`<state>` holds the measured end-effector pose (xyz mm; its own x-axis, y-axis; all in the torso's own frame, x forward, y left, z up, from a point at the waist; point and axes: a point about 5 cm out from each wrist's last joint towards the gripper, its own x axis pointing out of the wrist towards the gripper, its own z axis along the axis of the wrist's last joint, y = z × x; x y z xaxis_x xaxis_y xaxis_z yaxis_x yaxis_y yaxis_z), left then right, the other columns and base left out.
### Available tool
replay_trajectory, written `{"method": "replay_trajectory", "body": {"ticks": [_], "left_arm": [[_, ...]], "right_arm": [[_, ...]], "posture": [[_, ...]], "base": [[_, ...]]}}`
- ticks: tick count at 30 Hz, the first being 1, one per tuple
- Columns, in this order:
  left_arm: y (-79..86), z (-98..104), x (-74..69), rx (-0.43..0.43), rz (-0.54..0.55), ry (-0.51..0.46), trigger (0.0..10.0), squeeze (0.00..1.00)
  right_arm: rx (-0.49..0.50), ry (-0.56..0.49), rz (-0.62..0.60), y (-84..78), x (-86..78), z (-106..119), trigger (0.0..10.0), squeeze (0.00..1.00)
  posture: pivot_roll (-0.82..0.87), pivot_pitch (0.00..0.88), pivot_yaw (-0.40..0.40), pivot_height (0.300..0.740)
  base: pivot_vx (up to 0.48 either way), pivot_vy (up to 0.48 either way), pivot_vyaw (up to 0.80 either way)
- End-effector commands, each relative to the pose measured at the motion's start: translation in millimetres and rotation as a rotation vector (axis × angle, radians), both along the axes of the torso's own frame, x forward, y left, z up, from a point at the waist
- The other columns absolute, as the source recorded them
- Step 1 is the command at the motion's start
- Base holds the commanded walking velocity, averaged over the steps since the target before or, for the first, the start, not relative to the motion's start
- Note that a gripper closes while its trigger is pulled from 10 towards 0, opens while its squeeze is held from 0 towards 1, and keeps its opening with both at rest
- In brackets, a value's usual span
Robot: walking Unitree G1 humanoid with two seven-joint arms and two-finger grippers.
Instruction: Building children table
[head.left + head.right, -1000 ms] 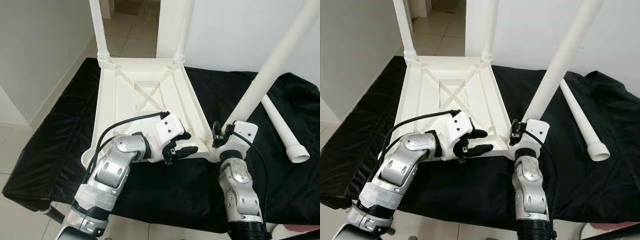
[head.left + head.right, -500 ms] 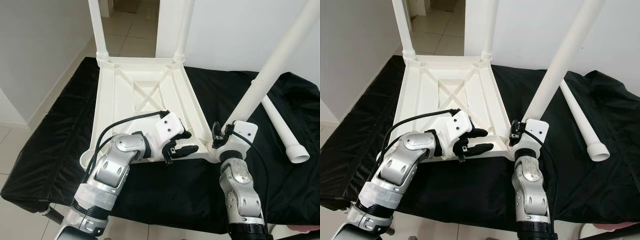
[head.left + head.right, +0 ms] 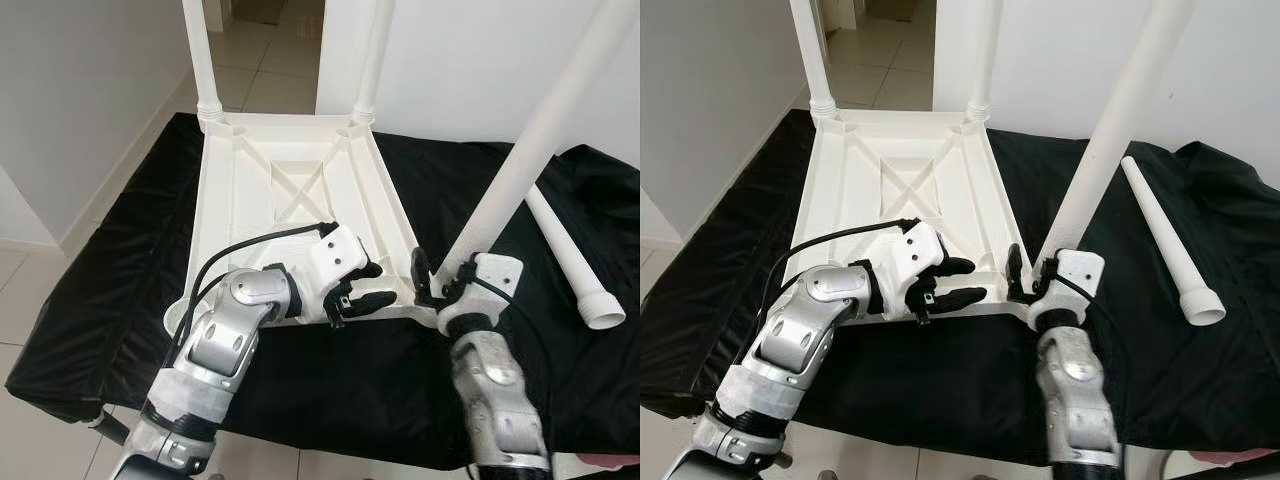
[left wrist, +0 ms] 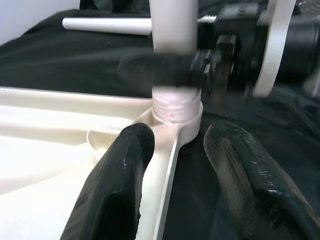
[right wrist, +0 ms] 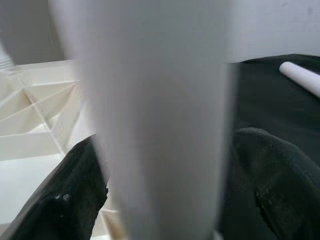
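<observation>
Head views: upturned table top (image 3: 290, 190) lies on black cloth (image 3: 120, 240), two far legs (image 3: 196, 55) seated. Right gripper (image 3: 440, 282) is open around third leg (image 3: 520, 160) at near right corner socket; I judge leg leaning (risk: jams or pops out if pushed crooked). Spare leg (image 3: 572, 262) lies loose on cloth.

Left wrist: left gripper (image 4: 175, 165) fingers spread, straddling top's near edge; I see no firm hold, top may slide.

Right wrist: fingers (image 5: 75, 195) flank white leg closely.

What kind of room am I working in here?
Likely a home: pale floor tiles and white walls, with a doorway beyond. The upturned table lies on a black cloth; a loose leg waits beside it.
</observation>
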<state>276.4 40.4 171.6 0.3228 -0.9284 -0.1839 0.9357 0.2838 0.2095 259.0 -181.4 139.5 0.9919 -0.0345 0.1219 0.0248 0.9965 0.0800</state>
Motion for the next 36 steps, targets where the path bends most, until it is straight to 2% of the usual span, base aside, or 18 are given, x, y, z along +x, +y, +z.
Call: {"method": "replay_trajectory", "body": {"ticks": [1,3,6,7,10,11,14,15,16,19,21,25,26,27,28,31,32,36], "left_arm": [[0.3,4.0,2.4,-0.013,0.075,-0.047,10.0,0.0],[1.4,4.7,3.6,-0.01,0.078,-0.053,10.0,0.0],[0.8,5.4,4.2,-0.009,0.079,-0.06,10.0,0.0],[0.1,6.0,4.7,-0.01,0.081,-0.065,10.0,0.0],[0.1,6.0,4.7,-0.01,0.081,-0.065,10.0,0.0],[-0.9,6.6,4.9,-0.011,0.081,-0.067,10.0,0.0],[-0.9,6.6,4.9,-0.011,0.081,-0.067,10.0,0.0],[-2.1,7.1,4.7,-0.013,0.079,-0.071,10.0,0.0],[-2.1,7.1,4.7,-0.013,0.079,-0.071,10.0,0.0],[-3.5,8.2,4.9,-0.016,0.078,-0.077,10.0,0.0],[-4.1,8.5,5.1,-0.016,0.077,-0.081,10.0,0.0],[-4.3,8.6,5.1,-0.015,0.076,-0.083,10.0,0.0],[-5.0,9.7,5.9,-0.016,0.073,-0.083,10.0,0.0],[-5.1,10.0,6.3,-0.016,0.073,-0.084,10.0,0.0],[-5.1,10.2,6.5,-0.016,0.072,-0.085,10.0,0.0],[-4.6,10.8,6.7,-0.015,0.071,-0.087,10.0,0.0],[-4.6,11.2,6.8,-0.016,0.071,-0.088,10.0,0.0],[-4.8,11.7,6.9,-0.017,0.072,-0.089,10.0,0.0]], "right_arm": [[-0.002,-0.013,0.01,-3.1,-1.5,1.2,10.0,1.0],[-0.036,-0.021,0.107,-8.6,-3.1,1.0,10.0,1.0],[-0.041,-0.025,0.157,-12.8,-2.9,1.2,10.0,1.0],[-0.066,-0.029,0.207,-15.2,-2.3,1.6,10.0,0.4],[-0.066,-0.029,0.207,-15.2,-2.3,1.6,10.0,0.4],[-0.08,-0.031,0.259,-16.1,-1.6,2.0,10.0,0.0],[-0.08,-0.031,0.259,-16.1,-1.6,2.0,10.0,0.0],[-0.115,-0.021,0.338,-17.4,1.5,0.9,10.0,0.0],[-0.115,-0.021,0.338,-17.4,1.5,0.9,10.0,0.0],[-0.169,0.017,0.464,-20.3,13.4,-3.2,10.0,0.0],[-0.188,0.031,0.499,-20.2,21.2,-4.9,10.0,0.0],[-0.197,0.037,0.516,-19.8,25.9,-5.7,10.0,0.0],[-0.237,0.052,0.536,-16.7,36.7,-7.5,9.5,0.0],[-0.245,0.054,0.552,-16.8,39.3,-8.1,6.2,0.0],[-0.249,0.056,0.563,-17.1,40.7,-8.5,1.8,0.0],[-0.254,0.063,0.572,-19.7,42.8,-9.5,1.8,0.0],[-0.255,0.071,0.574,-21.7,43.3,-10.4,0.0,0.0],[-0.255,0.079,0.583,-25.1,43.7,-11.8,0.0,0.0]], "posture": [[-0.06,0.0,-0.046,0.74],[-0.07,0.0,-0.04,0.74],[-0.07,0.0,-0.041,0.74],[-0.07,0.0,-0.038,0.74],[-0.07,0.0,-0.038,0.74],[-0.07,0.0,-0.038,0.74],[-0.07,0.0,-0.038,0.74],[-0.07,0.0,-0.039,0.74],[-0.07,0.0,-0.039,0.74],[-0.06,0.0,-0.042,0.74],[-0.07,0.0,-0.04,0.74],[-0.07,0.0,-0.04,0.74],[-0.06,0.0,-0.04,0.74],[-0.06,0.0,-0.039,0.74],[-0.06,0.0,-0.039,0.74],[-0.05,0.0,-0.039,0.74],[-0.05,0.0,-0.039,0.74],[-0.05,0.0,-0.039,0.74]], "base": [[0.0,0.0,0.0],[0.0,0.0,0.0],[0.0,0.0,0.0],[0.0,0.0,0.0],[0.0,0.0,0.0],[0.0,0.0,0.0],[0.0,0.0,0.0],[0.0,0.0,0.0],[0.0,0.0,0.0],[0.0,0.0,0.0],[0.0,0.0,0.0],[0.0,0.0,0.0],[0.0,0.0,0.0],[0.0,0.0,0.0],[0.0,0.0,0.0],[0.0,0.0,0.0],[0.0,0.0,0.0],[0.0,0.0,0.0]]}}
